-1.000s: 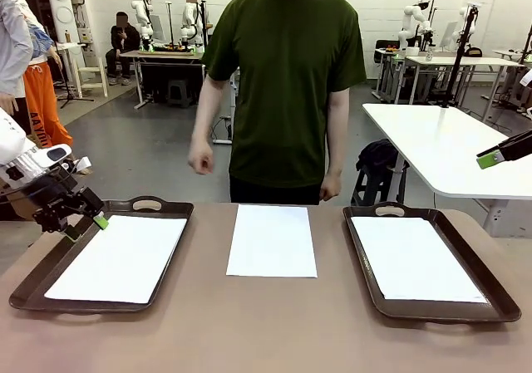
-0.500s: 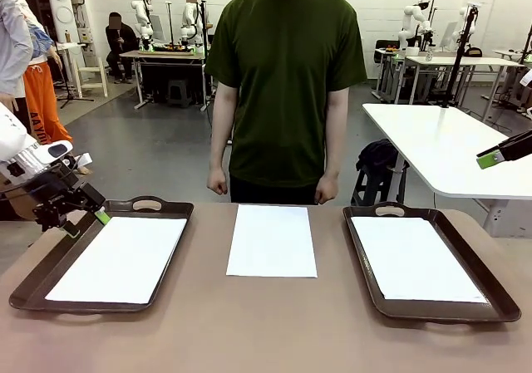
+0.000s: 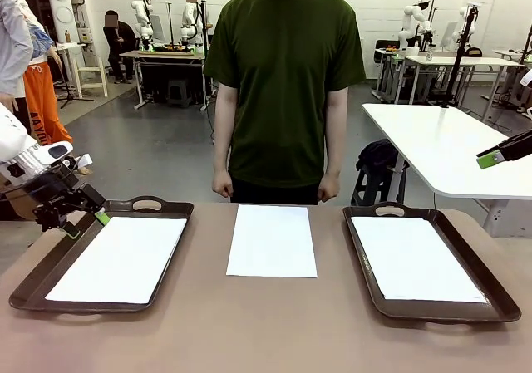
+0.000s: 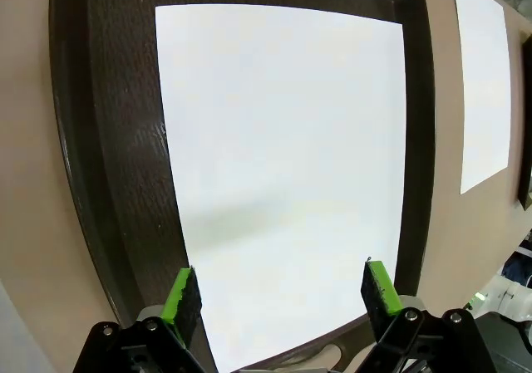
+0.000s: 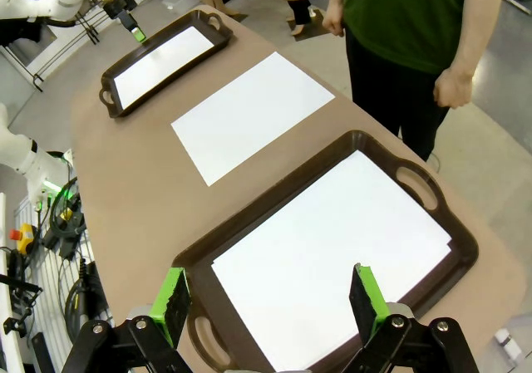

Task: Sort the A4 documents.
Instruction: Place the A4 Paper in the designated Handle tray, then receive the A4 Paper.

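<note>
Left gripper [image 3: 86,223] jaws wide, holding nothing, hovers over far-left edge of left tray [image 3: 32,283], above the left sheet [image 3: 116,258] lying flat inside it. Right gripper [image 5: 270,302] also wide & empty, up high off the right side of the tabletop [image 3: 249,331], looking down on right tray [image 3: 432,311] w/ right sheet [image 3: 416,258] flat in it. Middle sheet [image 3: 272,240] lies on bare tabletop btwn the trays, touching neither. Person [image 3: 283,82] stands at far side, arms down, fists by hips
</note>
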`<state>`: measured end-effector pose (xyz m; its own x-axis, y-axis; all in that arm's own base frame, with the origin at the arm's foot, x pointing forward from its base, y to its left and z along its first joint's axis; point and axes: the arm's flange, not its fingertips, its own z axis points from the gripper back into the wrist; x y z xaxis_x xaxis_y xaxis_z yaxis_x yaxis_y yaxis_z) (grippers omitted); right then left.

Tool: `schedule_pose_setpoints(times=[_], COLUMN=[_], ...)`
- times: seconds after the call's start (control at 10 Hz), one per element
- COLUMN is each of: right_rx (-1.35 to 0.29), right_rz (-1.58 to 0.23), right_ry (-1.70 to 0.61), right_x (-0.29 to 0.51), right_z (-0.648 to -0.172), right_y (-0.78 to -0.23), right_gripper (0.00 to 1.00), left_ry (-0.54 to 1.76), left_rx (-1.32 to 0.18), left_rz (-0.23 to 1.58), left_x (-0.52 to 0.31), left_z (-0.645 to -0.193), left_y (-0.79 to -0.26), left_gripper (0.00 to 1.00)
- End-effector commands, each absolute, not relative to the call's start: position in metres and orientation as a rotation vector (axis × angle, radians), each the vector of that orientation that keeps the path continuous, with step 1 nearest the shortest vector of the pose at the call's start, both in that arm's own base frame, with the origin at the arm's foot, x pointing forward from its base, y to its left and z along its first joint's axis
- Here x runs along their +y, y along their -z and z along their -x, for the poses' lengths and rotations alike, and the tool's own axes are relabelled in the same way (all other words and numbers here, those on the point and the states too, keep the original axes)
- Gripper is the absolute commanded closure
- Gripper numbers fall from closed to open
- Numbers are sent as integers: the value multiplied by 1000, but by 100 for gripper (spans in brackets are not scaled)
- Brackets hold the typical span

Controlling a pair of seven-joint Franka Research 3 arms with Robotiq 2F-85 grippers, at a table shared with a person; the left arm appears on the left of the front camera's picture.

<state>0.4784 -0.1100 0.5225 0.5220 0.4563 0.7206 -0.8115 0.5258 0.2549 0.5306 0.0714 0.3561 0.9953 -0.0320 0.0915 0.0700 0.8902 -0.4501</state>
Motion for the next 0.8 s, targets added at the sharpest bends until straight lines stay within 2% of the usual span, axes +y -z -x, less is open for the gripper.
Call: schedule_pose_setpoints(times=[0.0,0.7], right_rx=[-638,-638], right_rz=[-631,-631], right_ry=[-829,-829], right_x=[-109,-109], right_z=[-478,-478], right_y=[-522,-522], right_gripper=[0,0], left_ry=[56,56], left_rx=[-82,-82], left_rz=[466,466], left_x=[72,72], left_z=[-531,-531], left_y=[-357,-357], left_gripper=[0,0])
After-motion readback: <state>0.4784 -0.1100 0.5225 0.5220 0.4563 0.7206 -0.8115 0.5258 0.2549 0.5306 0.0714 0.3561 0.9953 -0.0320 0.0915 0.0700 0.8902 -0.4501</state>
